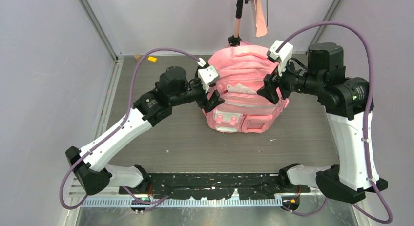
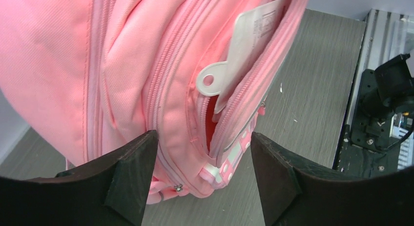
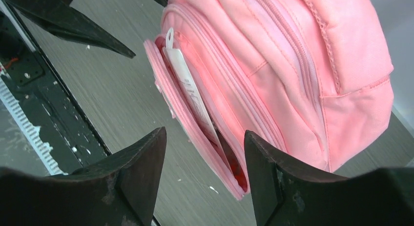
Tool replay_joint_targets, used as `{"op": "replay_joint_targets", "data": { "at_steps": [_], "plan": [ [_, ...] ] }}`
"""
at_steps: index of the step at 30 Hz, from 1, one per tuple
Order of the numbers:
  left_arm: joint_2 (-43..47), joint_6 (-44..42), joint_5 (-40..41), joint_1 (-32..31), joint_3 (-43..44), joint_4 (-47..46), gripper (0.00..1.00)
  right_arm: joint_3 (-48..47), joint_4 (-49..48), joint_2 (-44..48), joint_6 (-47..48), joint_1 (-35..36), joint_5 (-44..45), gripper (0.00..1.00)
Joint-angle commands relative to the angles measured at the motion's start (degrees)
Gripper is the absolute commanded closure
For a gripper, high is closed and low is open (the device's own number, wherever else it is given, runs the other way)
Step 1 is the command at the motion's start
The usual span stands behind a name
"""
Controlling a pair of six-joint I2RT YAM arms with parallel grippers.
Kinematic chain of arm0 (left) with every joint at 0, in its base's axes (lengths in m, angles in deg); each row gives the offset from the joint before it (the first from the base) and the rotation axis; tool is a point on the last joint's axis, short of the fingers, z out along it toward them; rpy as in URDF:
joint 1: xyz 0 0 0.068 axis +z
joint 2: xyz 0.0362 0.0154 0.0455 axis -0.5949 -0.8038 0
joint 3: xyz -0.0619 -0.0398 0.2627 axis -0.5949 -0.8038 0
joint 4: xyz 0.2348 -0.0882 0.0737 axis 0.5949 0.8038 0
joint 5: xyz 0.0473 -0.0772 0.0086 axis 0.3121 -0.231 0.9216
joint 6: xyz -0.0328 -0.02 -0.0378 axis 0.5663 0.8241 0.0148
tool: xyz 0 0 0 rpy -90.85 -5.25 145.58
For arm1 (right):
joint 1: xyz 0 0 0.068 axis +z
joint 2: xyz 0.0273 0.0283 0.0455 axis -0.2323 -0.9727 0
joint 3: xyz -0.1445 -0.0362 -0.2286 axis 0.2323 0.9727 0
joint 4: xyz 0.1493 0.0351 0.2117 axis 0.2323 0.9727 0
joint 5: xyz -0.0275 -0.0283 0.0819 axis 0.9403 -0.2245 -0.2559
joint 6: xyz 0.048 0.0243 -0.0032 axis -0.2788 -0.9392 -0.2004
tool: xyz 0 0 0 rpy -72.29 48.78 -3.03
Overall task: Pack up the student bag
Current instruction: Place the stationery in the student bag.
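The student bag [image 1: 249, 70], a bright pink backpack, stands upright mid-table with its front zip pocket [image 2: 215, 123] gaping. A flat white card [image 2: 249, 45] with a round-holed tab sticks out of that pocket; in the right wrist view the card [image 3: 188, 84] shows edge-on. My left gripper [image 1: 213, 101] hangs open at the bag's left side, level with the pocket, nothing between its fingers [image 2: 132, 177]. My right gripper [image 1: 268, 92] is open at the bag's right side, its jaws apart from the pocket's end [image 3: 234, 182]. The left fingers [image 3: 73, 26] show across the pocket.
A small yellow piece [image 1: 152, 59] and a brown block [image 1: 137, 56] lie at the back left. A thin stand [image 1: 238, 21] with a pale pink strip [image 1: 260, 13] hanging from it rises behind the bag. A black base strip [image 1: 210, 179] runs along the near edge.
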Motion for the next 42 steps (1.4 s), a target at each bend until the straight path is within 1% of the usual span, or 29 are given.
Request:
{"op": "replay_joint_targets", "data": {
  "at_steps": [1,6,8,11,14,15,17,22,24,26,29,33,35,39,42],
  "plan": [
    [1.65,6.76,5.37,-0.16,2.99,-1.49,0.28,3.82,-10.0,0.16,-5.96,-0.27,-2.45,0.35],
    [0.18,12.93,6.53,0.19,6.46,-0.35,0.27,8.24,-16.4,0.56,-12.36,-0.26,-4.36,0.36],
    [0.22,14.66,6.55,0.68,6.66,-0.39,0.27,10.75,-19.01,0.57,-14.06,-0.26,-5.09,0.39],
    [0.78,16.34,6.58,1.56,6.18,-0.71,0.27,11.92,-21.18,-0.07,-15.33,-0.26,-6.55,0.42],
    [1.31,17.43,6.47,2.44,5.69,-0.51,0.27,12.59,-22.46,-1.18,-16.03,-0.24,-8.01,0.5],
    [1.51,17.87,6.5,2.71,5.39,-0.5,0.27,12.58,-22.45,-1.51,-16.27,-0.2,-9.49,0.57],
    [1.82,18.52,6.29,3.33,5.0,-0.58,0.27,12.33,-22.21,-2.69,-16.52,-0.2,-12.0,0.67],
    [2.75,19.52,6.12,4.9,3.9,-0.25,0.27,13.24,-22.21,-4.11,-17.25,0.64,-16.43,0.78],
    [3.18,20.18,6.23,5.48,3.32,-0.39,0.27,14.08,-22.5,-3.98,-17.65,1.52,-17.07,0.83],
    [3.48,20.95,6.24,6.18,2.9,-0.41,0.27,15.44,-23.07,-3.58,-18.68,2.44,-17.01,0.87],
    [3.68,22.25,6.19,7.64,2.27,-0.37,0.27,19.39,-26.5,-2.12,-22.57,4.53,-15.21,0.89],
    [4.17,23.41,5.45,9.24,1.04,-1.11,0.27,26.49,-33.68,0.45,-27.76,7.62,-8.16,0.91],
    [4.3,23.85,5.08,10.03,0.77,-1.16,0.27,29.35,-35.53,1.42,-28.63,8.61,-4.44,0.91],
    [4.42,24.25,4.33,11.15,0.65,-0.85,0.27,31.18,-35.32,2.2,-29.21,9.56,2.31,0.92],
    [4.41,24.91,3.13,11.78,0.28,-1.06,0.27,28.83,-34.09,2.76,-29.95,9.58,5.68,0.9]
  ]
}}
